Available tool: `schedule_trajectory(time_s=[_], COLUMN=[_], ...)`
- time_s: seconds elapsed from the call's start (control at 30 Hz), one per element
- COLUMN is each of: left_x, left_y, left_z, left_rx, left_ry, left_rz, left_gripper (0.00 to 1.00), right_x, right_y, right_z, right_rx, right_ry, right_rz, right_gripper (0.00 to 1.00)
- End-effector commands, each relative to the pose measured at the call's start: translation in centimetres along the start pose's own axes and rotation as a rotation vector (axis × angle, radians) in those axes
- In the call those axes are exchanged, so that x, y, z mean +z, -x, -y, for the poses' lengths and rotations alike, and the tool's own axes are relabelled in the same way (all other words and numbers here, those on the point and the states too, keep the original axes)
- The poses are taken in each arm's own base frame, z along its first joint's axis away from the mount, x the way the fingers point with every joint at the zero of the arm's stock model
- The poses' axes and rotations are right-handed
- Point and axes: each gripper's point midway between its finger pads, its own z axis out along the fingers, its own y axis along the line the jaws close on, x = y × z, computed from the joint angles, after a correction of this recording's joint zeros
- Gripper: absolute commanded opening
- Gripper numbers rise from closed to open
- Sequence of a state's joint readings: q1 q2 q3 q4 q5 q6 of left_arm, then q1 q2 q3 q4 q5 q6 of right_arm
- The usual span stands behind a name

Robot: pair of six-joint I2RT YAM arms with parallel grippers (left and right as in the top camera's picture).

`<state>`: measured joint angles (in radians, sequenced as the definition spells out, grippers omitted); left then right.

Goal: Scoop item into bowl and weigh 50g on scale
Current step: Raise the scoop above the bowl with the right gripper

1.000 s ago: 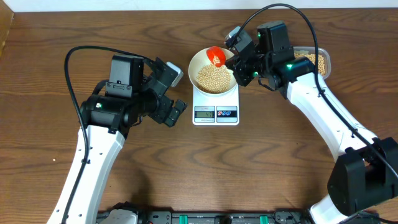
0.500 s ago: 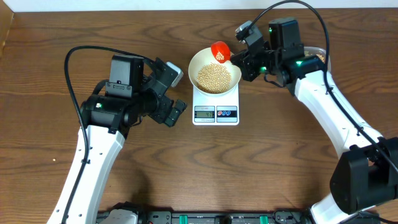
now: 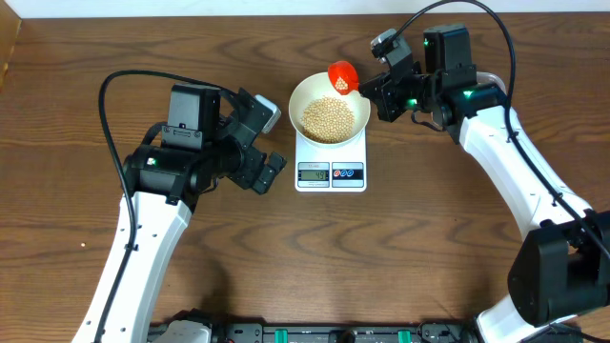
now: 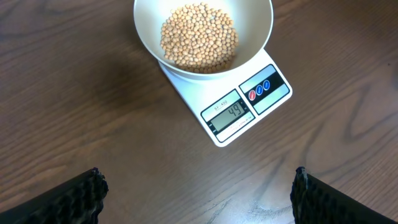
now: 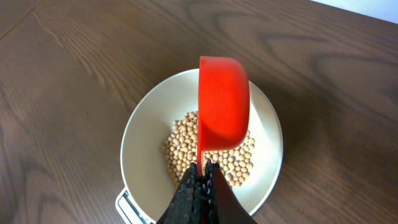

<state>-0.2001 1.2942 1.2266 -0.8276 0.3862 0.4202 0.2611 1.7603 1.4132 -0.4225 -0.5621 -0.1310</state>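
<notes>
The white bowl [image 3: 329, 107] sits on the small white scale [image 3: 331, 173] and holds a heap of tan beans [image 3: 329, 118]. My right gripper [image 3: 381, 90] is shut on the handle of a red scoop [image 3: 342, 74], which hangs over the bowl's far rim with a few beans in it. In the right wrist view the scoop [image 5: 222, 106] is turned on its side above the beans [image 5: 180, 149], the gripper [image 5: 202, 180] pinching its thin handle. My left gripper [image 3: 276, 141] stands open left of the scale. Its wrist view shows the bowl [image 4: 261, 25] and the scale display [image 4: 235, 112] reading 49.
Brown wooden table all round. Its far edge [image 3: 191, 13] meets a white strip at the top of the overhead view. A black cable [image 3: 114, 86] loops left of the left arm. Bare wood lies under the left gripper [image 4: 199, 199].
The right gripper has drawn the red scoop slightly back and to the right, over the bowl's far rim. The left arm has not moved.
</notes>
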Motion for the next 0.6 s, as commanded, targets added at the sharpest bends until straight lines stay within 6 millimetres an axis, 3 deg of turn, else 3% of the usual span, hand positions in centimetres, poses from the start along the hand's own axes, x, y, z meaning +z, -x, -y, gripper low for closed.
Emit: schedule_trajectory(time_s=[0.0, 0.57], left_x=[-0.3, -0.3], left_y=[0.4, 0.4], left_z=[-0.1, -0.1], left_rx=[0.019, 0.019], left_ry=[0.008, 0.008], left_rz=[0.01, 0.01], left_gripper=[0.96, 0.96], right_x=[-0.2, 1.1], right_y=[1.1, 0.0], right_z=[-0.1, -1.4], right_rx=[0.005, -0.104], right_ry=[0.015, -0.046], right_rz=[0.023, -0.041], right_gripper=[0.01, 0.01])
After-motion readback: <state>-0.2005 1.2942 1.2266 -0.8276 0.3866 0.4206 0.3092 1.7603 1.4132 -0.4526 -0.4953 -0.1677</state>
